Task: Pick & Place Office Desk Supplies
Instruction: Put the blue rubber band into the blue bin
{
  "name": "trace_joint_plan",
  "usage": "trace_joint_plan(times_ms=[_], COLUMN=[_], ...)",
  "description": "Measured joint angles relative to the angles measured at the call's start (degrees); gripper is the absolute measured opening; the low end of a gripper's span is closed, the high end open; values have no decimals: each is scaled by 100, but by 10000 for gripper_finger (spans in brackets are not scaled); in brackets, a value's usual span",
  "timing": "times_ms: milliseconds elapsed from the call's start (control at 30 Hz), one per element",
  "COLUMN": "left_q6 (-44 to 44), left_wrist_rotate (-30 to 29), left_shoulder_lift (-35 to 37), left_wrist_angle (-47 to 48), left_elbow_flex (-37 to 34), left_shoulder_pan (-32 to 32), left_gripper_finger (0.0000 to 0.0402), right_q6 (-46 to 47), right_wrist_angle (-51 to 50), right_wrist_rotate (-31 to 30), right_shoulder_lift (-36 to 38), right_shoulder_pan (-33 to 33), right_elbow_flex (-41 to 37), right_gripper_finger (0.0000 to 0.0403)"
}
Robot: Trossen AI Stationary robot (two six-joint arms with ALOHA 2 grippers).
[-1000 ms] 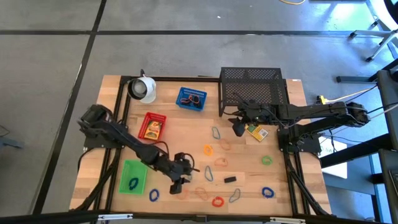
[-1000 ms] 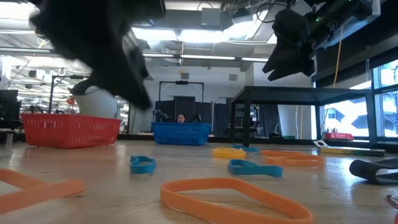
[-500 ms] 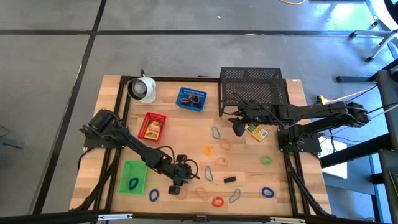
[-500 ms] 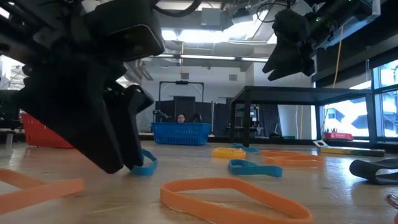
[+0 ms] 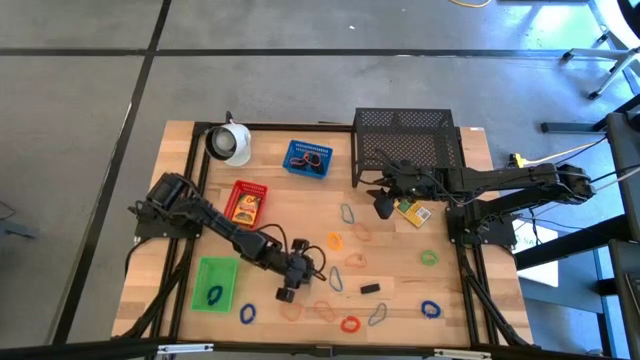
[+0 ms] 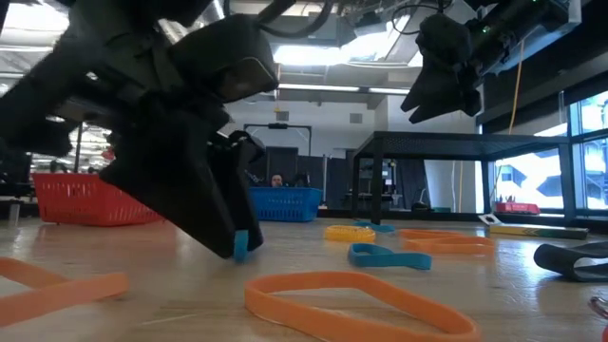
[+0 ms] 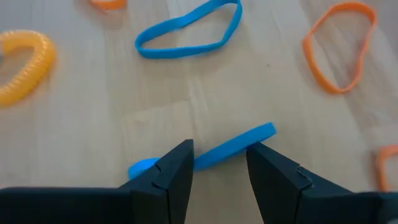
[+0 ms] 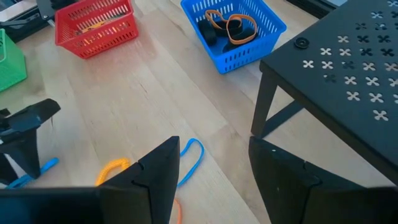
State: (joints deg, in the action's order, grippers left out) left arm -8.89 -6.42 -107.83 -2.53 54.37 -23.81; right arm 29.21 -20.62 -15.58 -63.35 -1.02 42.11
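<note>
The blue tray (image 5: pixel 307 159) at the table's far side holds orange bands and dark clips; the green tray (image 5: pixel 214 284), near left, holds one blue loop; the red tray (image 5: pixel 246 203) holds yellowish items. The left gripper (image 5: pixel 288 290) has shifted right since the earlier frame and now has a blue band (image 7: pixel 233 145) between its open fingers at the table surface. The right gripper (image 5: pixel 383 207), fingers spread, hovers beside the black rack (image 5: pixel 405 146). No writing is legible.

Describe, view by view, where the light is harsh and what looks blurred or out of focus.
Low view: bright ceiling lights glare behind; the left end effector looms dark and soft, and the near orange band is blurred. Left wrist view: even light, and the blue band is crisp. High view: flat light, faint shadows.
</note>
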Motion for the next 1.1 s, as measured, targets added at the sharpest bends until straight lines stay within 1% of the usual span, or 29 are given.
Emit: trace_joint_plan(times_ms=[133,233,333,467,533,667,767,933,1100], left_q6=[272,262,265,127,-118,-660,-754,-889,-1324], left_wrist_rotate=[34,55,32,85,112,119,105,-210,-574], left_shoulder_lift=[0,11,10,14,16,44,123,529,1153], left_wrist_angle=[85,205,210,212,210,140,-48,-218,-361], left_elbow_flex=[2,9,9,9,9,4,-17,-11,-9], left_shoulder_pan=[79,135,139,145,146,146,143,162,265], left_gripper_finger=[144,128,92,24,8,2,3,3,2], right_q6=[11,11,11,10,11,15,17,198,185], right_wrist_angle=[0,0,0,0,0,0,0,0,0], right_wrist_rotate=[0,0,0,0,0,0,0,152,166], right_shoulder_lift=[0,0,0,0,0,0,0,0,0], right_shoulder_pan=[0,0,0,0,0,0,0,-1,-2], right_elbow_flex=[0,0,0,0,0,0,0,0,0], right_gripper_finger=[194,194,194,194,194,194,194,194,194])
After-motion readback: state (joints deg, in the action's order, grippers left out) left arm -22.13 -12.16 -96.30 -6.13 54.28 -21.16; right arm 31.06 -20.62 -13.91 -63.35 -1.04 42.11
